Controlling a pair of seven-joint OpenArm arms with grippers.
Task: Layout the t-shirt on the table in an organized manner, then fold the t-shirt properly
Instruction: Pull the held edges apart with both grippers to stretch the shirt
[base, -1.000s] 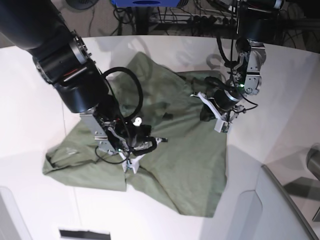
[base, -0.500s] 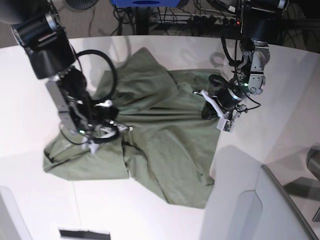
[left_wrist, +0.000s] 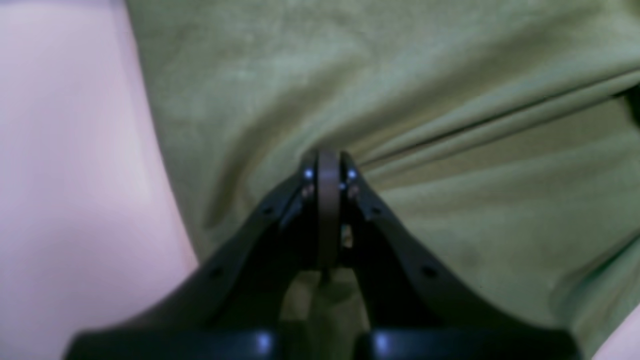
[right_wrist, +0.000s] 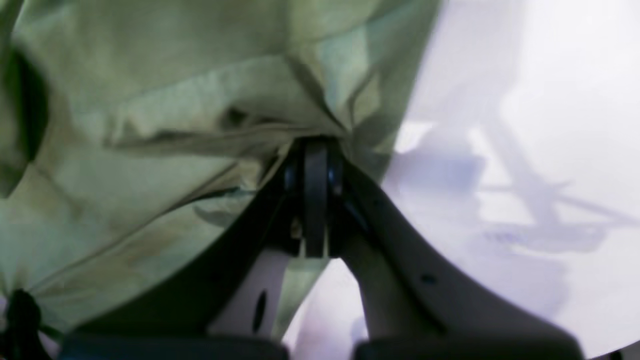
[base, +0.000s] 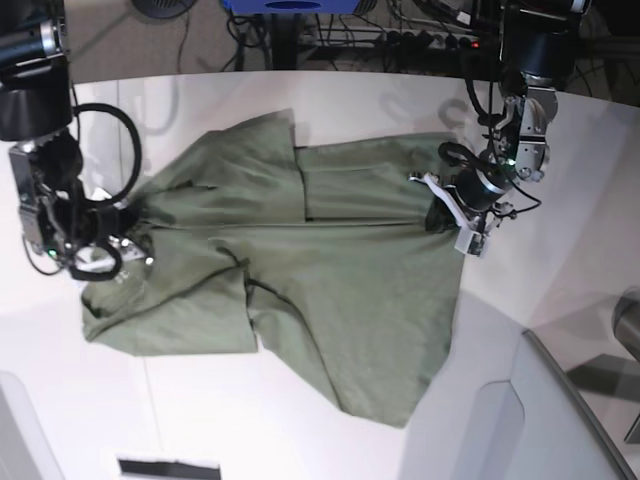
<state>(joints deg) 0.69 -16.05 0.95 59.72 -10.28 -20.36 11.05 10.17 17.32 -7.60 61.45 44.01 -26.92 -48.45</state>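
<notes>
The t-shirt lies on the table, stretched between two arms that sit at opposite ends of it. In the base view the left gripper is at the right-hand edge of the cloth, and its wrist camera shows the jaws pressed together on a pinch of green fabric, with creases fanning out from the tips across the t-shirt. The right gripper is at the left-hand edge; its own camera shows the jaws clamped on a gathered fold of the t-shirt, with bare table just beyond. The relation that matters is the line between the two pinch points: it runs roughly across the base view from left to right, and a taut ridge of cloth follows it through the middle of the garment. Above that line the fabric is folded over on the left. Below it, a large flap hangs toward the near edge of the table and tapers to a point, still bunched and overlapped near the left side. Neither arm is nearer to that loose lower part; both hold the upper span. Flattening probably calls for pulling apart along this axis.
</notes>
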